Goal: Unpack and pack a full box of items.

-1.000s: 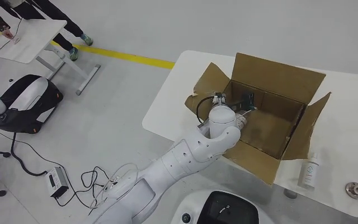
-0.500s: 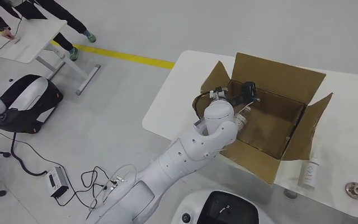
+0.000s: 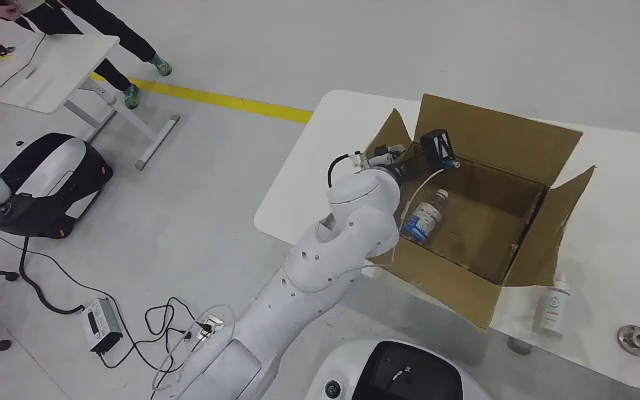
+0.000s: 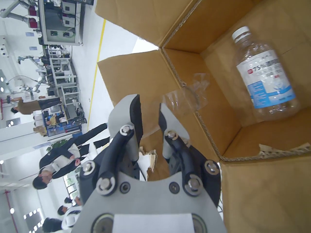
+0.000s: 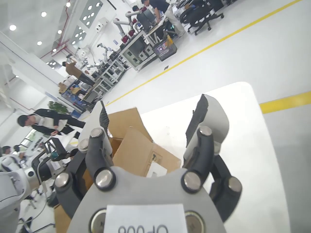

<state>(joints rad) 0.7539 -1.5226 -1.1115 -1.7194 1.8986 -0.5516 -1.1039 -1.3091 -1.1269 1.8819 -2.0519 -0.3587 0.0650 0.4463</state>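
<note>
Top view, centre right: open cardboard box (image 3: 495, 135) on white tabletop (image 3: 305, 175). Clear labelled bottle (image 3: 424, 215) lying flat on box floor, stable, probably packed. Left pincer (image 3: 440, 150) above upper-left rim, slightly parted, empty. Right pincer (image 5: 153, 107) spread wide, moving.

Left arm (image 3: 345, 235): extended forward, elbow raised, wrist turned sideways.
Left gripper (image 3: 437, 150): fingers (image 4: 136, 115) set close, a narrow gap between them, nothing held.
Right gripper (image 5: 151, 113): fingers (image 5: 195, 120) spread wide, nothing held.
</note>
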